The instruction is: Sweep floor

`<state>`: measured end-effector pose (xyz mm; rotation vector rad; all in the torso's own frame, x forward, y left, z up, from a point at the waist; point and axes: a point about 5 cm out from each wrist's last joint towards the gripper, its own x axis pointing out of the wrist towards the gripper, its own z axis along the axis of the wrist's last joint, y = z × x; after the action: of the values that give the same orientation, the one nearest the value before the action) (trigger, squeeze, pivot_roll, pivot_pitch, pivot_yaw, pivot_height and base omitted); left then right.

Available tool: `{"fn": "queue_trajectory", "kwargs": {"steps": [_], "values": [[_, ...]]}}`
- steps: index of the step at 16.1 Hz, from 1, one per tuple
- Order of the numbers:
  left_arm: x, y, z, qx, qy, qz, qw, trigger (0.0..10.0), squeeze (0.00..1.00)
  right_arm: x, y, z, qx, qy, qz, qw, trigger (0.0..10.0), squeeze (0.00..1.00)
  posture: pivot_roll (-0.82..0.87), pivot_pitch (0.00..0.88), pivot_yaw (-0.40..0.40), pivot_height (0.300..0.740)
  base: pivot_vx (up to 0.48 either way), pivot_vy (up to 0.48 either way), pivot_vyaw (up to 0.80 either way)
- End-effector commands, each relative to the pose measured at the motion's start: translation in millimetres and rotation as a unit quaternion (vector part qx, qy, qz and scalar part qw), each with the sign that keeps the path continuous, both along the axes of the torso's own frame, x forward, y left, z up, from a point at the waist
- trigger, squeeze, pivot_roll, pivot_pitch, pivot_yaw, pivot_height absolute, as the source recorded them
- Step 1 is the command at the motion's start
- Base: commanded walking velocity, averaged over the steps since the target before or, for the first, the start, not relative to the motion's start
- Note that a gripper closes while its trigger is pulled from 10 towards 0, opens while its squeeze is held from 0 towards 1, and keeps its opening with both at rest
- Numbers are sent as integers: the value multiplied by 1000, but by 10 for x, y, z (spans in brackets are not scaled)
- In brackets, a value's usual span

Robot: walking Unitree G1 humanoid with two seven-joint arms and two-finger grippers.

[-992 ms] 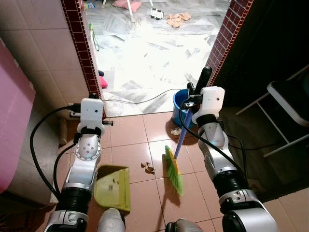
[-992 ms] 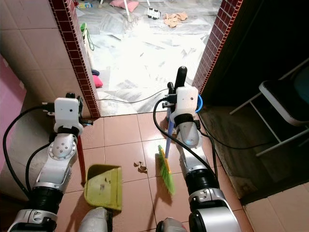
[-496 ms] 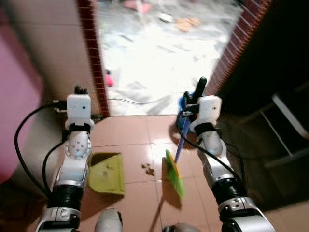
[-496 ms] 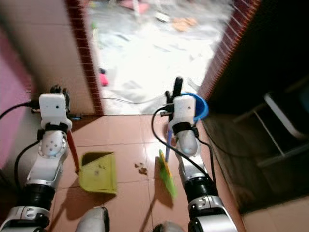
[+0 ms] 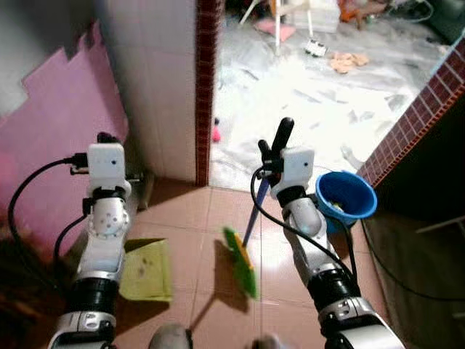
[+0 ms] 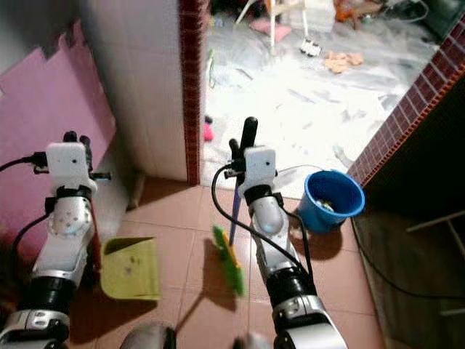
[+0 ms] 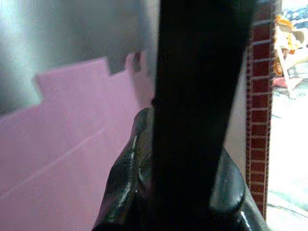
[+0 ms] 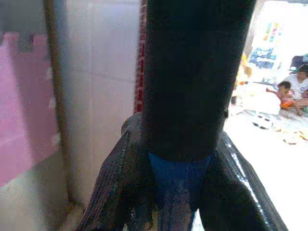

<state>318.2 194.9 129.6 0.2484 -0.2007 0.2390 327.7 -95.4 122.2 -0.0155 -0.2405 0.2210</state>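
The right gripper [image 5: 274,149] has its jaws clamped on the broom [image 5: 242,247]; the left gripper [image 6: 75,140] grips the dustpan [image 6: 131,268] handle on the floor [image 6: 211,305] tiles.

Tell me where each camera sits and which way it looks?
Left eye, right eye: on the head, looking down at both silver arms, broom, dustpan, blue bucket.
Left wrist: along the left gripper, shut on the dustpan handle, facing a pink wall.
Right wrist: along the right gripper, shut on the broom handle.
Both wrist views share the red brick edge.
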Motion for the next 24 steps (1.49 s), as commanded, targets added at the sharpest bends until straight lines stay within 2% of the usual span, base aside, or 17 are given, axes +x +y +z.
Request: {"fn": "queue_trajectory", "kwargs": {"steps": [1, 7, 11, 14, 18, 24], "values": [[52, -204, 216, -8, -53, -33, 998, 10000, 0, 27, -114, 124, -11, -30, -12, 999, 10000, 0, 3, 0, -64, 740, 480, 0, 0], [37, -329, 188, -16, -44, -50, 998, 10000, 0, 30, -125, 176, -19, -37, -8, 999, 10000, 0, 3, 0, -76, 740, 446, 0, 0], [19, -327, 179, -5, -45, -45, 998, 10000, 0, 31, -112, 172, -19, -35, -3, 999, 10000, 0, 10, 4, -83, 740, 0, 0, 0], [66, -389, 57, 21, -12, -64, 998, 10000, 0, 45, -73, 187, -18, -33, 3, 999, 10000, 0, 12, 7, -87, 740, 0, 0, 0], [118, -434, 35, 20, -6, -70, 997, 10000, 0, 28, -83, 161, -17, -27, 2, 999, 10000, 0, -13, 32, -79, 740, 0, 0, 0], [169, -607, -23, 9, -1, -95, 995, 10000, 0, -56, -101, 74, -20, -7, -2, 1000, 10000, 0, -28, 90, -80, 740, 0, 0, 0]]}}
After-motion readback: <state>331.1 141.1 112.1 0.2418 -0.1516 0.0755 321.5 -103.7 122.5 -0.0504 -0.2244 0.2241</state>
